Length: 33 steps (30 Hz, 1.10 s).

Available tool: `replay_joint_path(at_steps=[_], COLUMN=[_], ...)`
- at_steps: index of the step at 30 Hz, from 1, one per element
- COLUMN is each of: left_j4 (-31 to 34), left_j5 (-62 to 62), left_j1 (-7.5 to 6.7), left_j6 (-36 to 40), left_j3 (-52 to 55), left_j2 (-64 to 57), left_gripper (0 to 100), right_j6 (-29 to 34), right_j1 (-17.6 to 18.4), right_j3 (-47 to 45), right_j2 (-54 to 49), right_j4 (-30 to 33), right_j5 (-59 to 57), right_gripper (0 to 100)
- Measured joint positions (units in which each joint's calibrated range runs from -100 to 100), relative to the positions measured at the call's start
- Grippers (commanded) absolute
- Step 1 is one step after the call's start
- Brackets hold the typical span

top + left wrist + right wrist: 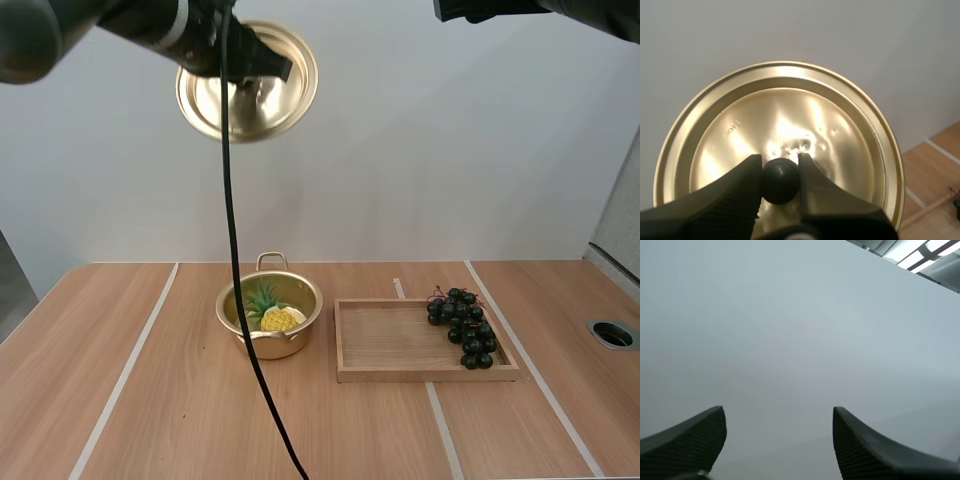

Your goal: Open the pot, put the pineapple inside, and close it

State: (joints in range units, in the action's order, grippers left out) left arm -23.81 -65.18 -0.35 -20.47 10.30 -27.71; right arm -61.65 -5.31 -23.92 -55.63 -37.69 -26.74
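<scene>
Clamping the left pincer [780, 162] on the black knob [780, 181] of the gold lid [815, 115], high in the upper left of the frame, with the right pincer [778, 415] spread wide on nothing at upper right. Spotting the pot [285, 345] open at the lower middle of the frame, on the table [150, 400], pineapple [278, 319] already lying inside. Judging the lid thin, stiff, light and slick, likely to swing on that small round knob, so best lowered level and seated squarely on the pot.
</scene>
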Motion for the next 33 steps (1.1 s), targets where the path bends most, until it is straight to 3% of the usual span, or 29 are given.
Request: replay_joint_path(at_steps=[11,22,33], left_j4=[0.7,0.7,0.7], left_j5=[-8.1,-17.2,-17.8], left_j1=[0.0,0.0,0.0], left_j6=[-0.8,-4.6,-5.9], left_j3=[10.1,10.9,11.0], left_j2=[8.0,20.8,29.6], left_gripper=[0,0,0], right_j6=[0.0,0.0,0.0], right_j1=[0.0,0.0,0.0], right_j3=[0.0,0.0,0.0], right_j2=[-0.1,-0.1,-0.1], right_j4=[0.0,3.0,3.9], right_j5=[-0.4,-0.4,-0.4], right_gripper=[100,100,100])
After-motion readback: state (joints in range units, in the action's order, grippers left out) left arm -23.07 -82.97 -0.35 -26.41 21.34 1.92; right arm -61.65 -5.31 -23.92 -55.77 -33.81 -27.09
